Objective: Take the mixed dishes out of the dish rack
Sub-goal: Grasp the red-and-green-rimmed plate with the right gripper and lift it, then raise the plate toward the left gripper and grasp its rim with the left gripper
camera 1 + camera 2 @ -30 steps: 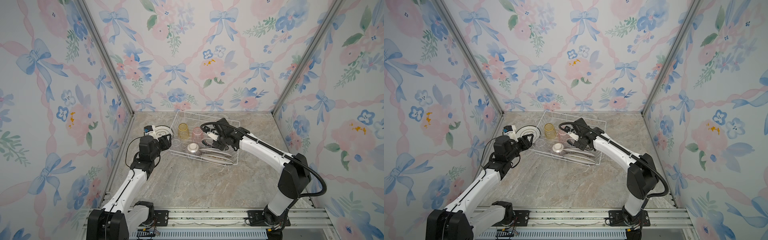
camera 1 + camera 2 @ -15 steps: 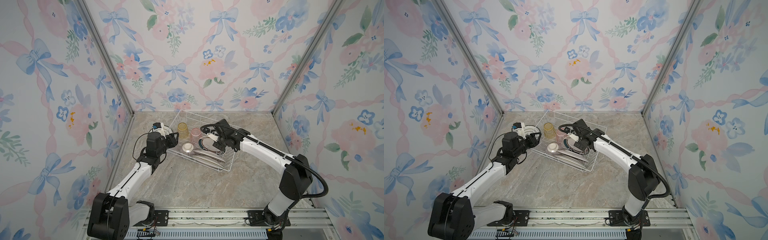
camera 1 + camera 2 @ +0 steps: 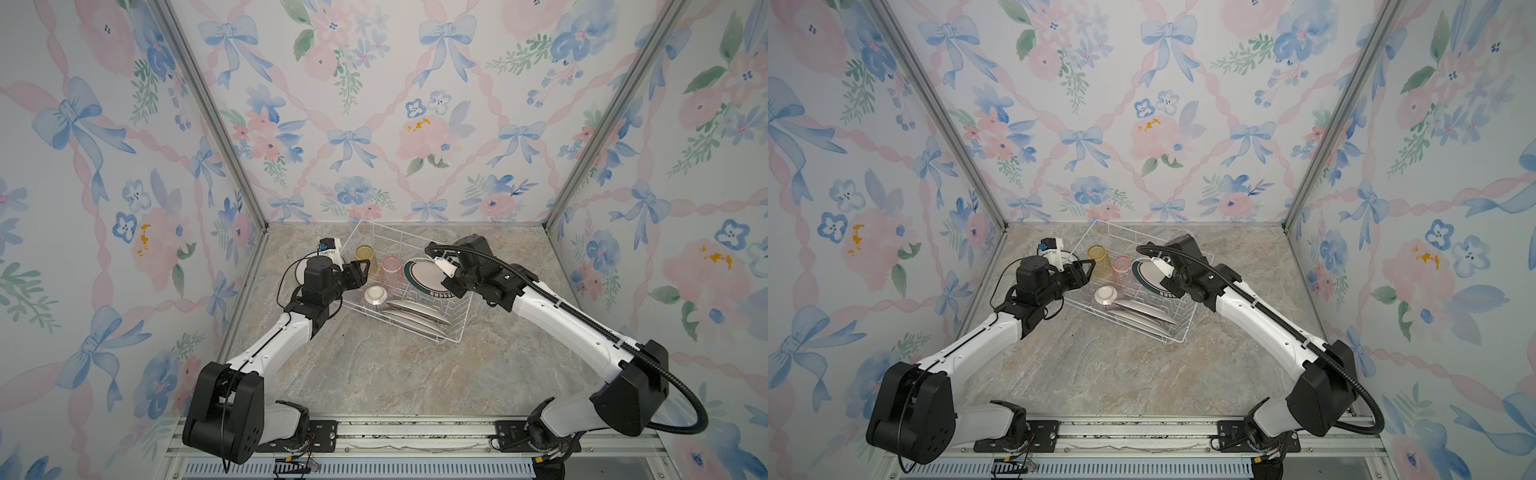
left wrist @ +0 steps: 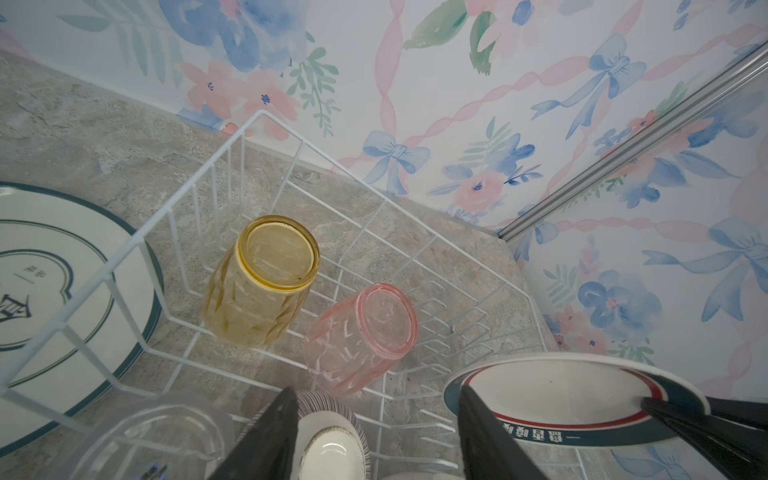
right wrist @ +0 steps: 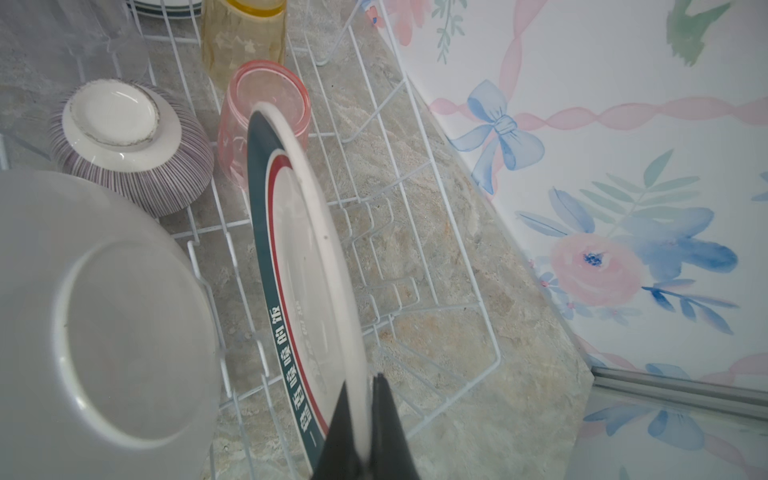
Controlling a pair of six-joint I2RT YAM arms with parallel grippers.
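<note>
At the left of both top views, a green-rimmed plate [image 4: 62, 291] lies flat on the marble tabletop [image 3: 395, 374], just outside the left wall of the dish rack [image 3: 459, 322]. It is mostly hidden behind the left arm there, and the left wrist view shows it clearly.

The left gripper [image 3: 365, 273] hangs over the rack's left edge with its jaws apart and nothing between them. Its fingers [image 4: 266, 436] frame the rack's left end from above. There a clear tumbler [image 4: 158, 432] stands in the corner beside the small ribbed purplish bowl [image 3: 375, 295], which sits upside down.

Toward the back of the rack, left of centre in the frame, the yellow tumbler [image 3: 365, 254] and the pink tumbler [image 3: 391, 270] stand mouth down, side by side.

Lower in the frame, the leaning plates [image 3: 415, 311] lie tilted low in the prong slots at the rack's near right.

Right of centre, the right gripper [image 5: 362, 415] is pinched onto the rim of the lettered plate [image 3: 426, 274]. This plate is white with a dark green border, a red ring and white characters. It stands on edge above the rack's right half, tilted, with its far edge close to the pink tumbler. The views do not show whether its lower edge touches the wires.
</note>
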